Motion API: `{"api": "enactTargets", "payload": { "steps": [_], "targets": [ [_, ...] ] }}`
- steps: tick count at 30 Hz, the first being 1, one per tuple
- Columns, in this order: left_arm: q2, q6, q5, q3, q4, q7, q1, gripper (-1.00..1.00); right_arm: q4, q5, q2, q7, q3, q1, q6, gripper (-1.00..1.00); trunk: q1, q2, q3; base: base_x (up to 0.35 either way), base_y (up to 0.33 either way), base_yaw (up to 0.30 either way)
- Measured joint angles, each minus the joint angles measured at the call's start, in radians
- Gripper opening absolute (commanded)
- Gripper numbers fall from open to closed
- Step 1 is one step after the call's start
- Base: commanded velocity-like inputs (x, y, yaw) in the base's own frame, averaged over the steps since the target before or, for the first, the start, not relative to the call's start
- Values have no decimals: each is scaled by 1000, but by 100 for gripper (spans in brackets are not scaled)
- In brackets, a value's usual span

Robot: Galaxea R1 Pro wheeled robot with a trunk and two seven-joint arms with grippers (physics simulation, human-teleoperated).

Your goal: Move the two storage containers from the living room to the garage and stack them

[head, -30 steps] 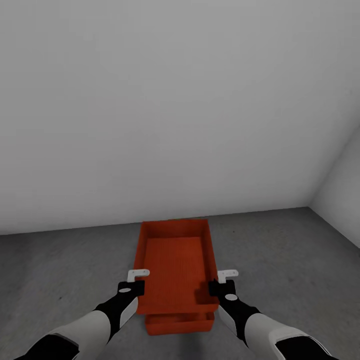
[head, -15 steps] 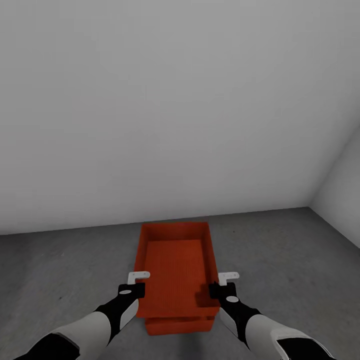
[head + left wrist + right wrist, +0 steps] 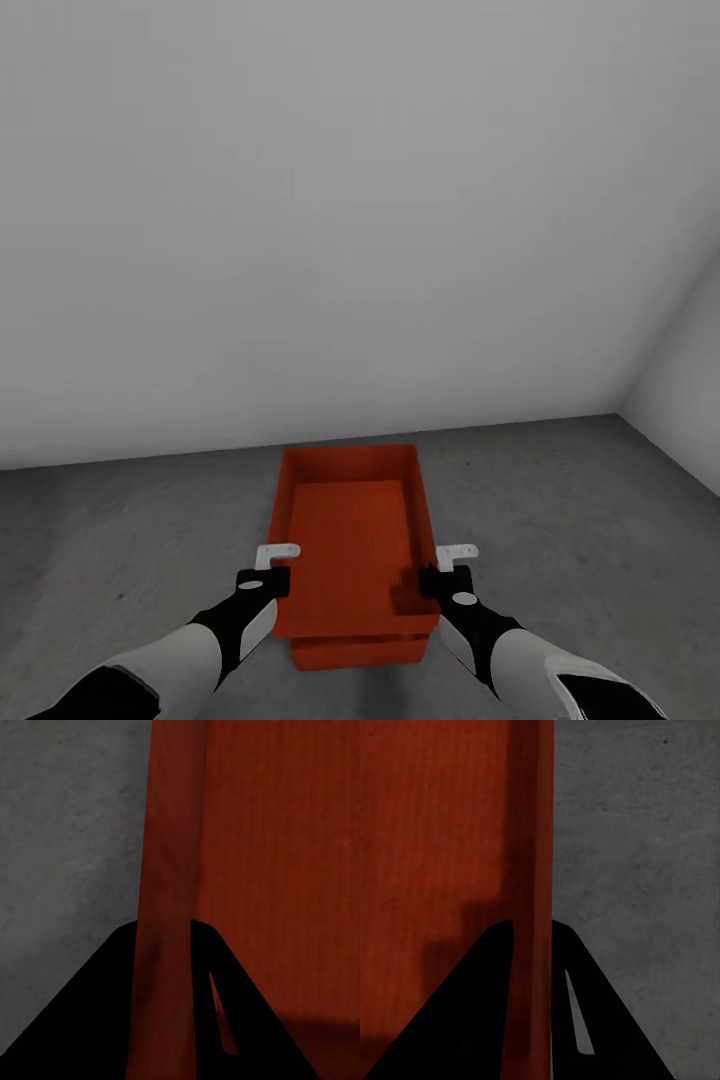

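Nearest to you, the left gripper (image 3: 262, 581) and right gripper (image 3: 443, 580) each sit at a long side of the upper container (image 3: 350, 530), near its close end. In the left wrist view the dark fingers (image 3: 112, 1012) straddle the thin red side wall (image 3: 169, 870), one inside, one outside; the right wrist view shows the same w/ its fingers (image 3: 472, 1012) astride the opposite wall. Jaws are closed down onto the walls, so treat both as clamped on the upper bin, not released. Below and slightly nearer you, the lower container (image 3: 355, 652) shows as a red strip under the upper bin's near edge; it rests on the floor (image 3: 580, 520), dark grey mottled concrete. Vs. 1 s ago, the upper bin has dropped: its far rim sits lower in the head view and less of the lower bin's front is exposed. Vs. 0.5 s ago, almost no change, so descent has likely bottomed out and the bin is prob. seated in or on the lower one; actual contact can't be confirmed. The upper bin looks offset slightly away from you rel. to the lower one. Beyond the bins, the pale grey wall (image 3: 350, 200) meets the floor, w/ a corner at right. Judgement: stack approx. complete; next req. is opening both jaws and withdrawing w/o dragging the thin walls.
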Motion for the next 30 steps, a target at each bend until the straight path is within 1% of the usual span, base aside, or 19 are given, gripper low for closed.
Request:
{"api": "enactTargets", "payload": {
  "steps": [1, 2, 3, 6, 14, 18, 23, 30],
  "targets": [
    [0, 0, 2, -2, 0, 0, 0, -100, 0, 8, 0, 0, -8, 0, 0, -100, 0, 0, 0, 0, 0, 0],
    [-1, 24, -125, 111, -20, -7, 0, -100, -3, -234, -2, 0, 212, 0, -2, -100, 0, 0, 0, 0, 0, 0],
    [-2, 19, -131, 119, -22, -7, 0, -100, -10, -257, -4, -1, 239, 0, -2, -100, 0, 0, 0, 0, 0, 0],
    [-4, 6, -131, 123, -22, -5, 0, -100, -21, -257, -7, 0, 247, 0, -3, -100, 0, 0, 0, 0, 0, 0],
    [-4, 11, -128, 120, -24, -2, 0, -100, -22, -257, -7, 0, 247, 0, 2, -100, 0, 0, 0, 0, 0, 0],
    [-2, 25, -125, 112, -24, -2, 0, -100, -8, -257, -4, -1, 238, 0, 0, -100, 0, 0, 0, 0, 0, 0],
    [-2, 22, -124, 109, -24, -1, 0, -100, -8, -258, -4, -1, 240, 0, -3, -100, 0, 0, 0, 0, 0, 0],
    [-1, 39, -123, 106, -24, -1, 0, -100, 2, -260, -1, -3, 236, -1, 5, -100, 0, 0, 0, 0, 0, 39]
  ]
}}
